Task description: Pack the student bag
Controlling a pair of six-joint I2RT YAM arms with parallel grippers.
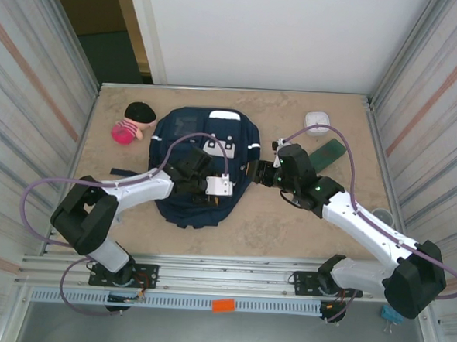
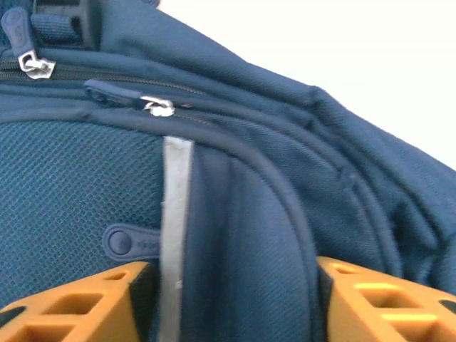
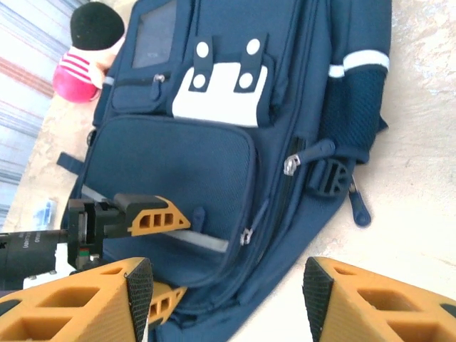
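While astride the student bag (image 1: 172, 136), left fingers (image 2: 71, 306) parted; right fingers (image 3: 78, 299) parted, empty, beside it; bare table (image 1: 287, 221) beyond.

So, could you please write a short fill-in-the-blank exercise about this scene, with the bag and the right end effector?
1. The doll beside the student bag wears a ____ hat.
2. The fingers of the right end effector are ____ in colour.
3. The patch on the bag's front is ____.
4. The right end effector's jaws stand ____, with nothing between them.

Missing words: black; orange; white; open.
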